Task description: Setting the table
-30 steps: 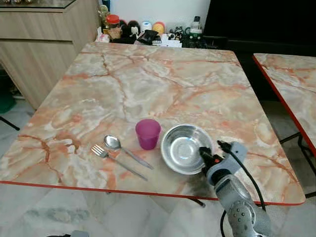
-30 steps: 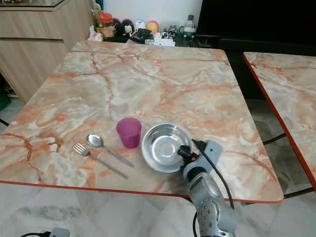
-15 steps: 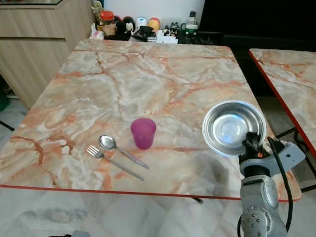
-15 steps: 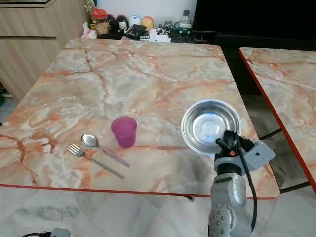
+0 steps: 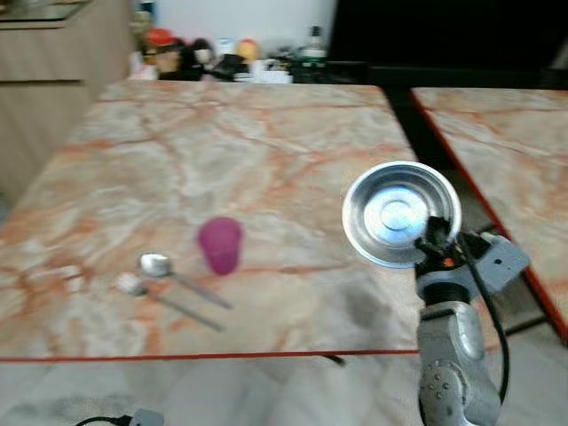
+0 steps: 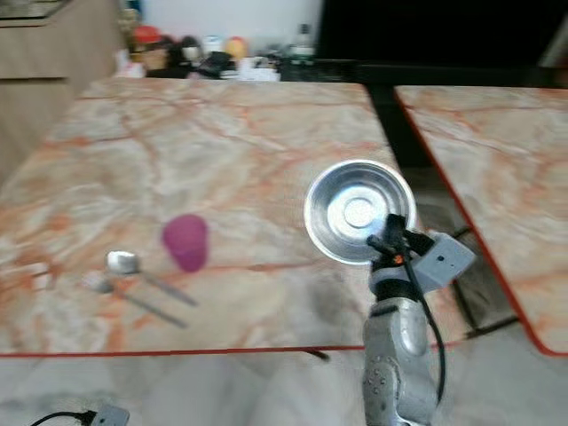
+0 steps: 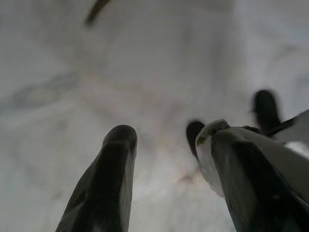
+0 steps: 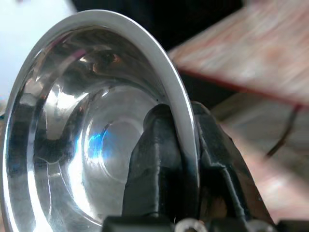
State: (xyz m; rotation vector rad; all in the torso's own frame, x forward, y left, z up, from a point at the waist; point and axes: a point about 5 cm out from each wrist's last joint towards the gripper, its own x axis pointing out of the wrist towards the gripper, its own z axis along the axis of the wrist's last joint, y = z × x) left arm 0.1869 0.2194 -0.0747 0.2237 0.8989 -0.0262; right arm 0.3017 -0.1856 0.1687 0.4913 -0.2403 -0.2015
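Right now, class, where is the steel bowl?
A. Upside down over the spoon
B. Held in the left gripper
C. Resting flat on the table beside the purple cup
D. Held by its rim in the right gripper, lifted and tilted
D. The right gripper pinches the rim of the steel bowl, one finger inside and one outside, holding it tilted up off the table, well apart from the purple cup.

marble table (image 5: 266, 142) | on it: purple cup (image 5: 219, 245), spoon (image 5: 156, 264), fork (image 5: 131, 284) | clutter at far edge (image 5: 222, 60)
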